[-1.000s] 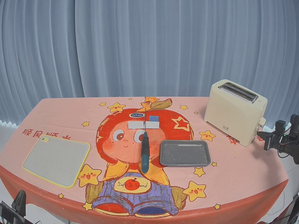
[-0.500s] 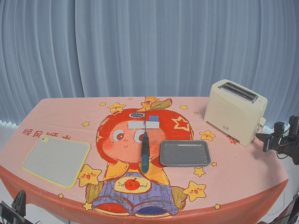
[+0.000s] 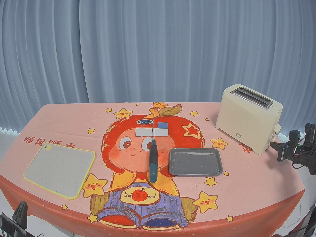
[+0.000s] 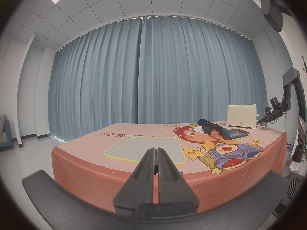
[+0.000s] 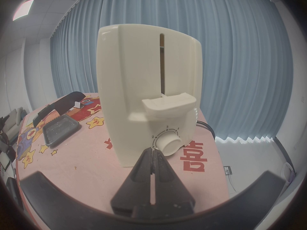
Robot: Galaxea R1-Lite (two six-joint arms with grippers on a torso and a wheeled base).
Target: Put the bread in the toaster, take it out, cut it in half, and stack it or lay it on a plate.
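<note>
My right pincer [image 5: 153, 153] hangs off the right-hand end of the table with its two black fingers pressed together, holding nothing. It points at the narrow end of the cream-coloured plastic two-slot toaster [image 5: 150, 90]. The tips sit low in front of the toaster's round cream dial [image 5: 168, 143], near it but not touching. Just above the dial, the toaster's broad cream lever [image 5: 169, 104] sits at the lower end of its upright slot. I cannot tell whether bread is inside.

In the head view the toaster [image 3: 248, 117] stands at the far right of the table, on a pink tablecloth printed with a cartoon child and stars [image 3: 98, 122]. The right pincer [image 3: 275, 145] is just beside the toaster's near right corner, level with its lower half.

Left of the toaster, near the middle of the table, lies a shallow dark grey rectangular tray [image 3: 195, 162]. Just beside the tray's left edge is a knife with a teal handle [image 3: 153, 160], its blade pointing away from me across a small white block [image 3: 142, 132]. A pale grey cutting board with a yellow rim [image 3: 59, 169] lies at the near left, well apart from the toaster.

My left pincer [image 4: 155, 150] is also closed and empty. It waits below the near left edge of the table, close to the cutting board.
</note>
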